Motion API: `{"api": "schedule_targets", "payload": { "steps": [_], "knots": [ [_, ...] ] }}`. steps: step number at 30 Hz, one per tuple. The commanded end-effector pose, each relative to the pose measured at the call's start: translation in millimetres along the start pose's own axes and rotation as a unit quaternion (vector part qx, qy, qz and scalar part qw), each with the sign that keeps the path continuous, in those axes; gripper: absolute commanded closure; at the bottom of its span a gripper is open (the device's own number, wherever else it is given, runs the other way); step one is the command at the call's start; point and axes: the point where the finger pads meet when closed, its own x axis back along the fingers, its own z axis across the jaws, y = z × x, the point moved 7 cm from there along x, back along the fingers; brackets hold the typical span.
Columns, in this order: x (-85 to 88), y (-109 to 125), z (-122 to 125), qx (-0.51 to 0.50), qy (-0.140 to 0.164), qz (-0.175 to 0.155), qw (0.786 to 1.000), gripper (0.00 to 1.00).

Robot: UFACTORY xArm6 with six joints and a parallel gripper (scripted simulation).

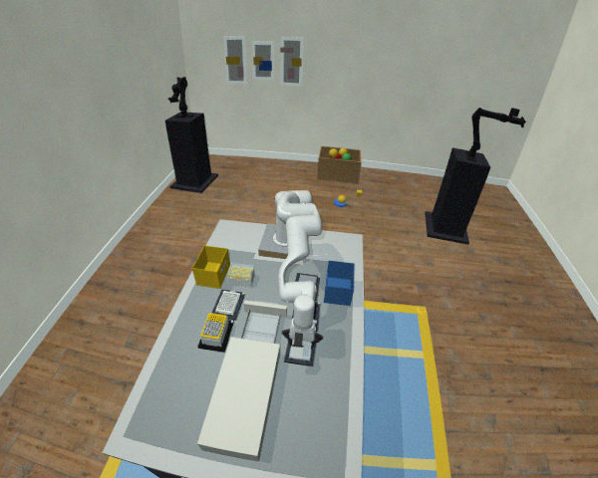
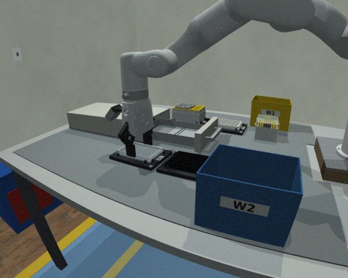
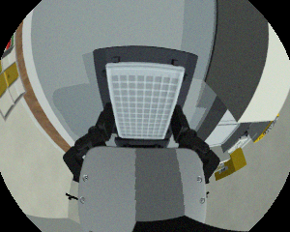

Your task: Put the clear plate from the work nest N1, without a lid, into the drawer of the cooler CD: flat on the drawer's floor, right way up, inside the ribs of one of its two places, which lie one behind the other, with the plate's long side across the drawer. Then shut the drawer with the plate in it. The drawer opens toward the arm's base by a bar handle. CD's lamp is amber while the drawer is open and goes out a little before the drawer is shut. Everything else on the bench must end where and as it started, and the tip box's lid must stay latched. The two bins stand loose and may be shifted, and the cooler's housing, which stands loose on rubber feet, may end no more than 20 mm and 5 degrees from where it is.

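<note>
The clear plate (image 2: 141, 150) with its grid of wells lies flat in its black work nest, with no lid on it. My gripper (image 2: 139, 146) points straight down over it, with one finger on each long side, shut on the plate. In the wrist view the two black fingers of my gripper (image 3: 144, 130) press against the sides of the plate (image 3: 145, 100). The plate still rests in the nest. The cooler's beige housing (image 2: 90, 118) stands behind. Its drawer (image 2: 180, 131) is pulled out toward the arm's base, with the front panel and bar handle (image 2: 211, 134) at its end. The drawer floor shows two empty places.
A black nest (image 2: 183, 164) with a black plate in it lies right beside the plate's nest. The blue bin W2 (image 2: 249, 191) stands in front of it. Beyond the drawer are a yellow-topped tip box (image 2: 188, 112), another plate (image 2: 229, 124), a small rack (image 2: 267, 125) and the yellow bin W1 (image 2: 271, 112).
</note>
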Motion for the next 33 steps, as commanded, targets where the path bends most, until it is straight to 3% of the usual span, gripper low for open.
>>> {"api": "schedule_targets", "payload": {
  "steps": [1,19,33],
  "knots": [
    [2.9,-1.4,-0.4,0.0,-0.001,0.003,1.0,1.0],
    [2.9,-1.4,-0.4,0.0,-0.001,0.003,1.0,1.0],
    [12.3,-1.4,-0.4,0.0,-0.001,0.003,1.0,1.0]
  ]
}}
